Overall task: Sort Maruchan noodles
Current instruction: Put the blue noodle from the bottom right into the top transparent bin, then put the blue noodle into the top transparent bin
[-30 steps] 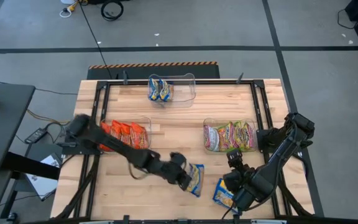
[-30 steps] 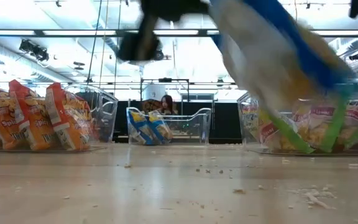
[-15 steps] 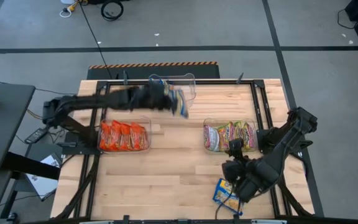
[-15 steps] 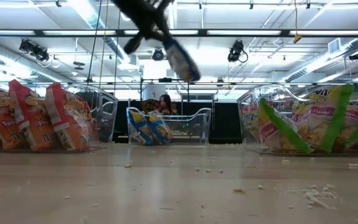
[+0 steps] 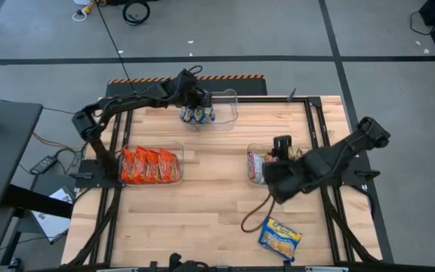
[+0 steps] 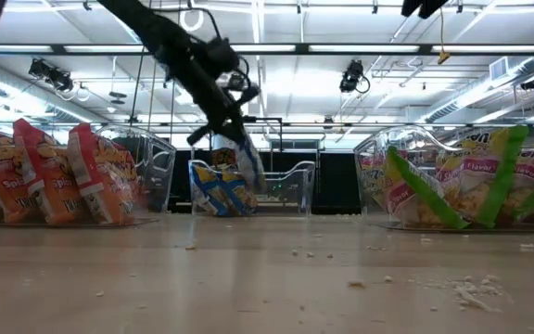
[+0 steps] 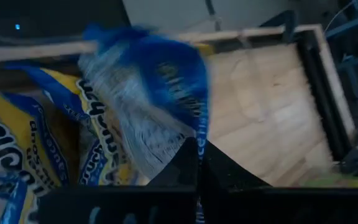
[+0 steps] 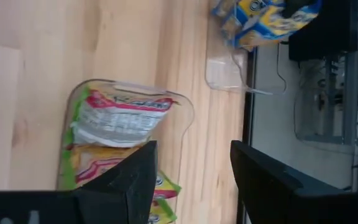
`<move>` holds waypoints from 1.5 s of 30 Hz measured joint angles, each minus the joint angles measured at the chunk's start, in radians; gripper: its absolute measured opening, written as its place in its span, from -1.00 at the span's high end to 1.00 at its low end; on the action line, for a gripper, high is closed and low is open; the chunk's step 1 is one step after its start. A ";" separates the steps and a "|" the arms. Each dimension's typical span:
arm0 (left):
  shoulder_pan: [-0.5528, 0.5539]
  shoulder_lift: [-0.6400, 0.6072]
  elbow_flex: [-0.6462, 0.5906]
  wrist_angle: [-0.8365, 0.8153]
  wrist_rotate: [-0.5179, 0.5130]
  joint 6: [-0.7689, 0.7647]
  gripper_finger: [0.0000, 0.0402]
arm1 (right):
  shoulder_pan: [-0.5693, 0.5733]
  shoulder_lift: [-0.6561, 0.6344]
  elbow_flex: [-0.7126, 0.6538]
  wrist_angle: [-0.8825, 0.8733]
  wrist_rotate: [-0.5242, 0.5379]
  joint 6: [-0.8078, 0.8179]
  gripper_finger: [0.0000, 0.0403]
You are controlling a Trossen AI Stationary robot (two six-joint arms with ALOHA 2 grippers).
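Observation:
My left gripper (image 5: 200, 102) reaches over the clear far bin (image 5: 225, 97) and is shut on a blue-and-yellow Maruchan noodle packet (image 7: 148, 106), which also shows in the low view (image 6: 246, 162). More blue-and-yellow packets (image 5: 193, 115) stand in that bin. My right gripper (image 8: 191, 180) is open and holds nothing, hovering over the near edge of the right bin (image 5: 305, 148) of green-and-pink packets (image 8: 117, 121). Another blue-and-yellow packet (image 5: 280, 235) lies flat on the table near the front right. Orange packets (image 5: 151, 164) stand in the left bin. My left gripper pinches the packet by one end (image 7: 188, 140) between its two shut fingers. The fingers slant down toward the far edge. The packet hangs below and ahead of them (image 6: 248, 172) over the far bin; whether its lower end touches the packets there I cannot tell.
A black frame (image 5: 312, 121) runs around the wooden tabletop. The middle of the table (image 5: 210, 196) is bare wood with crumbs. A dark cable (image 5: 251, 219) dangles from the right arm near the loose packet.
My left gripper has swung from the table's near middle to the far bin, carrying the blue-and-yellow packet lifted clear. My right gripper has risen from beside the loose packet at the front right and moved toward the far edge, over the right bin, staying open.

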 joint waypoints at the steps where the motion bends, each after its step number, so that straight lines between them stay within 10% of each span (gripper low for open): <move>1: 0.009 0.019 0.000 0.005 0.015 0.005 1.00 | -0.017 -0.007 0.000 0.010 -0.004 -0.017 -0.03; 32: 0.013 0.115 0.000 -0.002 -0.008 0.030 0.63 | -0.078 -0.059 -0.001 0.033 -0.137 -0.030 -0.03; 45: -0.084 -0.183 0.001 -0.229 0.005 0.205 0.54 | 0.034 -0.004 -0.001 0.105 -0.341 0.205 -0.03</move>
